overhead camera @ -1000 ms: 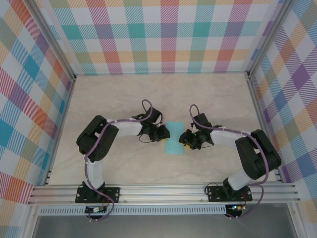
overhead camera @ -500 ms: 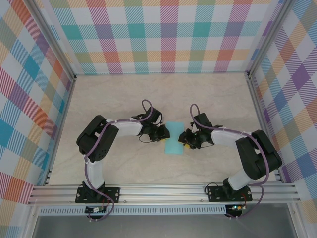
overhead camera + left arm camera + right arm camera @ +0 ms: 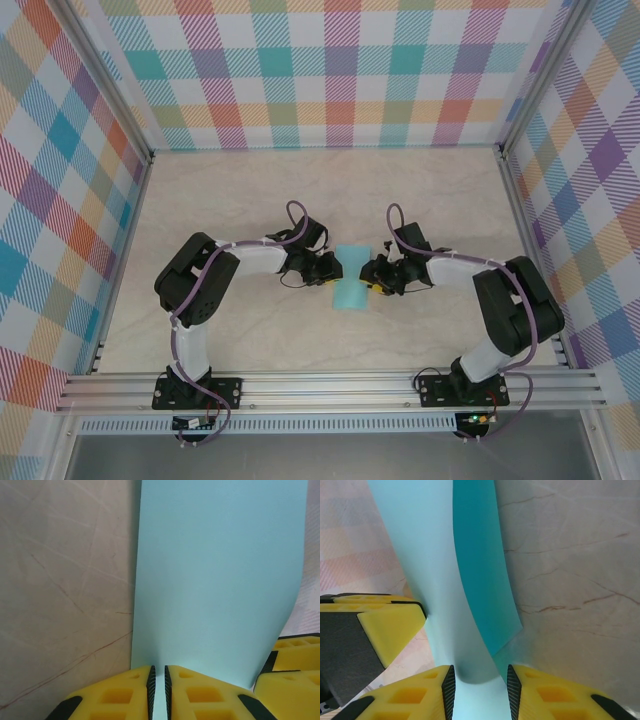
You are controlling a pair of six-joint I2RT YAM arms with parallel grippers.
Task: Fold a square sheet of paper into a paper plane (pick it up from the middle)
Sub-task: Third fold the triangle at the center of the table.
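Observation:
The square sheet of paper [image 3: 349, 286] is light turquoise and sits mid-table between my two grippers, bowed rather than flat. My left gripper [image 3: 332, 268] is shut on the sheet's left edge; in the left wrist view the paper [image 3: 215, 580] runs straight out from the almost touching pads of that gripper [image 3: 158, 690]. My right gripper [image 3: 371, 276] is at the sheet's right edge. In the right wrist view its jaws [image 3: 479, 690] stand apart with a curled bend of paper [image 3: 420, 555] lying loosely between them, the darker shaded side [image 3: 480, 580] turned over.
Marble-patterned tabletop [image 3: 250, 200] surrounds the paper, with plaid walls on three sides. The right gripper's yellow fingers [image 3: 292, 680] show at the left wrist view's lower right. The left gripper's fingers [image 3: 385, 625] sit close on the left of the right wrist view.
My right gripper has shifted a little and risen slightly, and the paper between them has become narrower and more bowed. The left arm has stayed still.

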